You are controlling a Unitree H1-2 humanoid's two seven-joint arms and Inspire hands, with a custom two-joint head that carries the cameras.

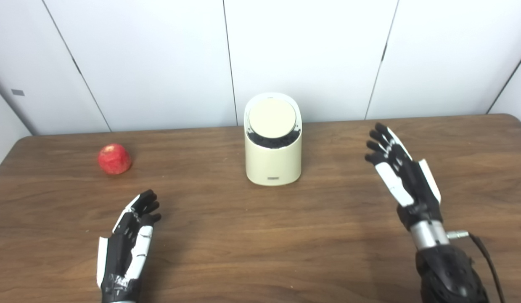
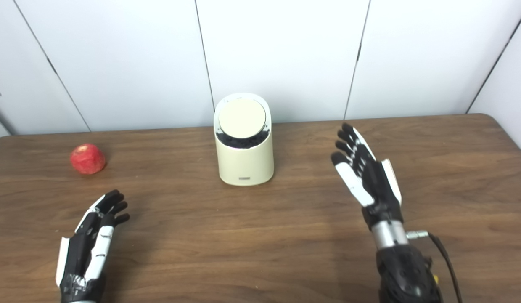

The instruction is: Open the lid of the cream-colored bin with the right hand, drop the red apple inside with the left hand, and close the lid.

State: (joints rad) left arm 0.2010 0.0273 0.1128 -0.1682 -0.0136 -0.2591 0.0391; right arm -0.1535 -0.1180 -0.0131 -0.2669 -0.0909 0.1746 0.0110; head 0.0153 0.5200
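Observation:
A cream-colored bin (image 1: 273, 162) stands upright at the middle of the wooden table (image 1: 260, 252), its round lid (image 1: 272, 118) tilted toward me with a dark gap along its lower edge. A red apple (image 1: 114, 159) lies on the table far to the bin's left. My left hand (image 1: 132, 235) hovers near the front left, open and empty, well short of the apple. My right hand (image 1: 397, 168) is raised to the right of the bin, open with fingers stretched out, not touching it.
White wall panels (image 1: 306, 54) rise right behind the table's far edge. A black cable (image 1: 487, 256) trails from my right wrist toward the front right corner. The table's left and right rounded corners are in view.

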